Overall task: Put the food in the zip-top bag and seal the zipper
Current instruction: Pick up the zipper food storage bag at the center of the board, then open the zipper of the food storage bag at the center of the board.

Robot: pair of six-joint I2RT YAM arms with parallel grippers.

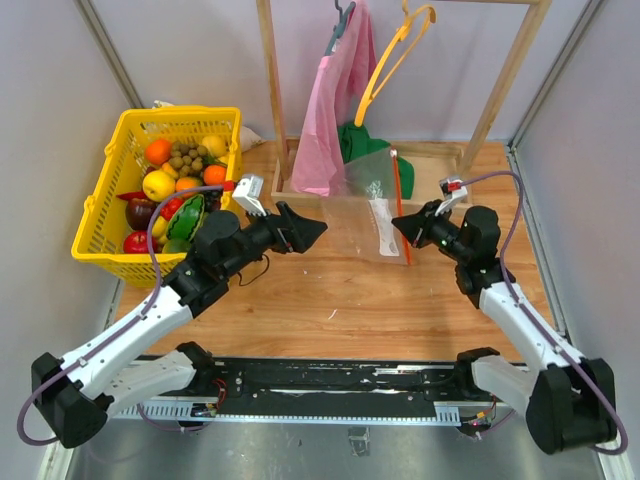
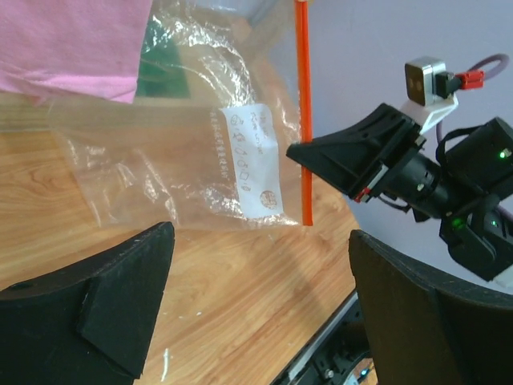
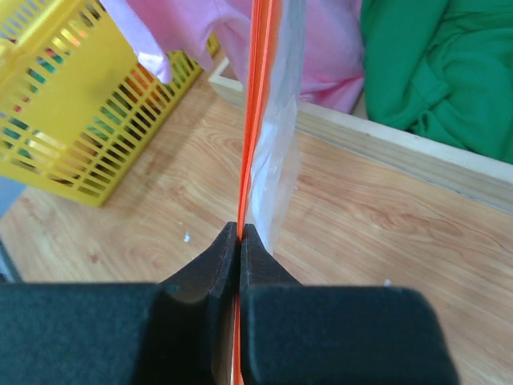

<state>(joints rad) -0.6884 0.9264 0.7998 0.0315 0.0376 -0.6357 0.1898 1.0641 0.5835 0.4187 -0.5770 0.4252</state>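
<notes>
Right pincer (image 3: 239, 234) | pinching zipper (image 3: 258, 104) | left pincer (image 1: 316, 232) parted, near zip-top bag (image 1: 365, 205)

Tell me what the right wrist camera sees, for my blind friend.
The right gripper is shut on the red-orange zipper of a clear zip-top bag. A yellow basket sits left; a pink garment and green cloth lie behind.

Bare table (image 1: 390, 300) lay open on the near side of the zip-top bag (image 1: 362, 215), between the two arms. Beyond it the wooden rack (image 1: 271, 90), pink garment (image 1: 335, 110) and green cloth (image 1: 358, 140) crowded close. The right gripper (image 1: 398, 224), clamped on the zipper (image 1: 399, 190), blocked the bag's right edge, and the yellow basket (image 1: 180, 113) walled the far left.
</notes>
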